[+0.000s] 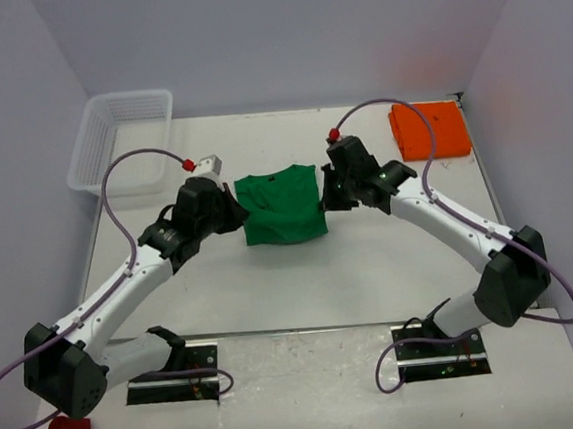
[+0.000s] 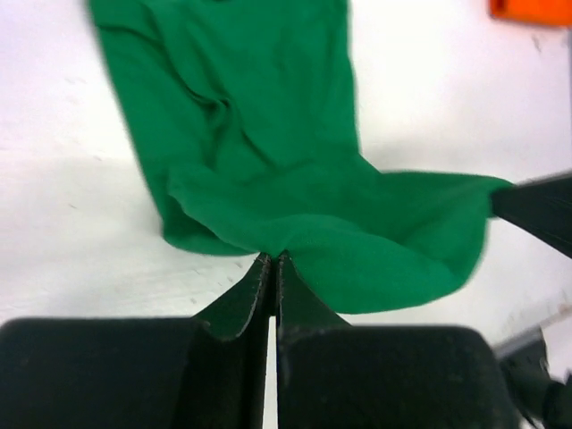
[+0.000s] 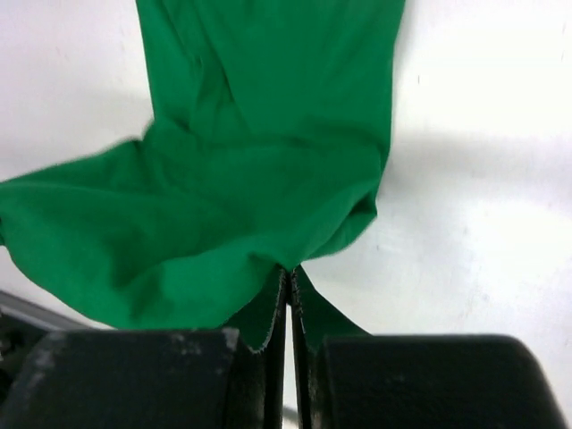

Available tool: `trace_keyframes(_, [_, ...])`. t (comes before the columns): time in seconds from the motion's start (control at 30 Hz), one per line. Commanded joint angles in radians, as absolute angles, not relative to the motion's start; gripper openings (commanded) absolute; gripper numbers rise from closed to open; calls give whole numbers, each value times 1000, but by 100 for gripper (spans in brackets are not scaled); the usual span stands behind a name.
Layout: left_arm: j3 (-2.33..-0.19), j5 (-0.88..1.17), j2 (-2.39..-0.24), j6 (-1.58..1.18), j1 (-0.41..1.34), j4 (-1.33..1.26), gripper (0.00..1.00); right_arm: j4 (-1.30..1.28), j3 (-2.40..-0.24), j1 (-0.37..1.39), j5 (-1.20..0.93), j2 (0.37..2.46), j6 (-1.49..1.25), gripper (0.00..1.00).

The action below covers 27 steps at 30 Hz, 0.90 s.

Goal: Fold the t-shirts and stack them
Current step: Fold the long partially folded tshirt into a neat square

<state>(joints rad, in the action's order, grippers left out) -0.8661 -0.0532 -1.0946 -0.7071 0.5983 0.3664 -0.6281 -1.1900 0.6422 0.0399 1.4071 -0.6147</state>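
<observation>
White tabletop (image 1: 302, 273), pale walls: the green t-shirt (image 1: 282, 207) lies mid-table, spanning crosswise between the claws. The left gripper (image 1: 234, 211) and right gripper (image 1: 331, 193) each pinch a side edge, jaws pressed on cloth. The folded orange t-shirt (image 1: 430, 130) sits far right, nearer the right arm. No writing is readable.

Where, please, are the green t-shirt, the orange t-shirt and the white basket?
green t-shirt (image 1: 281, 210), top external view, middle of its cloth
orange t-shirt (image 1: 429, 130), top external view, middle of the folded cloth
white basket (image 1: 87, 152), top external view, its left wall
</observation>
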Motion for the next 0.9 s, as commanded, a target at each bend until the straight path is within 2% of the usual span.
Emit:
trace_keyframes(0.0, [-928, -45, -1175, -603, 488, 321, 0, -684, -1353, 585, 15, 1506, -531, 0])
trace_keyframes(0.2, [-1011, -14, -1438, -535, 393, 264, 0, -748, -1609, 505, -69, 1753, -473, 0])
trace_keyframes(0.43, [-1259, 20, -1756, -459, 319, 261, 0, -844, -1986, 419, -172, 2123, -427, 0])
trace_keyframes(0.47, [-1267, 9, -1770, -451, 308, 232, 0, -901, -2125, 413, -169, 2234, -404, 0])
trace_keyframes(0.57, [-1327, 6, -1850, -399, 265, 143, 0, -948, -2356, 374, -195, 2411, -361, 0])
trace_keyframes(0.67, [-1492, 26, -1963, -361, 235, 204, 0, -915, -2477, 330, -199, 2482, -363, 24])
trace_keyframes(0.7, [-1497, 20, -1960, -351, 233, 165, 9, -876, -2464, 318, -265, 2476, -362, 39])
trace_keyframes(0.73, [-1490, 8, -1950, -347, 233, 144, 14, -852, -2453, 310, -281, 2467, -350, 68])
trace_keyframes(0.83, [-1457, -90, -1881, -342, 233, 121, 16, -856, -2415, 305, -207, 2404, -304, 72])
trace_keyframes(0.87, [-1450, -109, -1844, -341, 233, 120, 25, -854, -2387, 304, -184, 2379, -305, 72])
